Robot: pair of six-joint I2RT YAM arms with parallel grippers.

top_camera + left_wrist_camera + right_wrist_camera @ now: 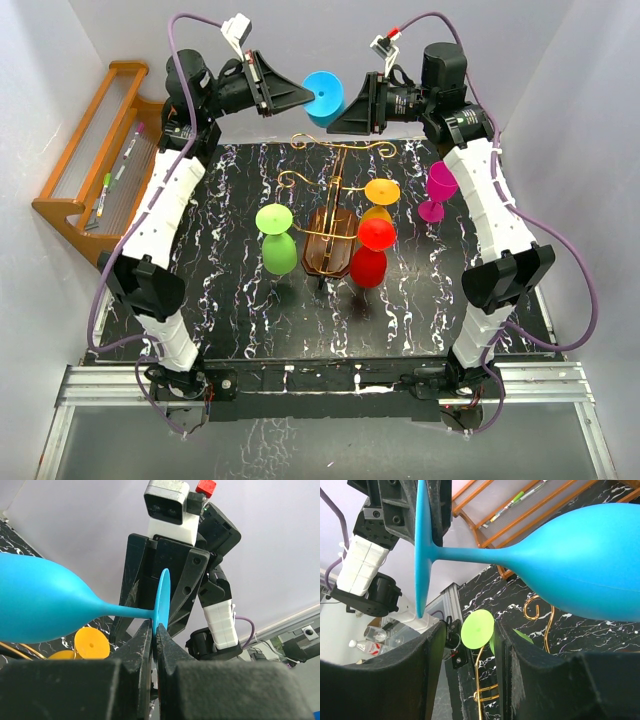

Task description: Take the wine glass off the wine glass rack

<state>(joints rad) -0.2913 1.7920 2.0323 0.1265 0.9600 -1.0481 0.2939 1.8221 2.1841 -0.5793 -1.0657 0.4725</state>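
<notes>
- Two claws face each other high over the far side of the counter (230, 310), and the blue glass (325, 95) hangs upside down in the air between them.
- Left claw (155, 630) is clenched on the edge of the glass's flat foot. The stem and bowl hang down below with nothing else supporting them.
- Right claw (469, 630) is partly open close by the stem and bowl, and I can make out no contact.
- Rack (330, 235) stands lower down at mid-counter, well apart from the blue glass. Green (275, 220), red (375, 235) and orange (381, 190) glasses cluster around it, and a magenta glass (440, 182) is off to its right.
- Step in hand, as I read it: the glass is already off the rack and held aloft, perhaps for a pass across.
- Next move calls for one of two things: the right claw closes on the stem or bowl before the left lets go, or the glass is lowered gently onto bare counter away from the rack.
- That thin edge grip on the foot looks likely to slip or twist.
</notes>
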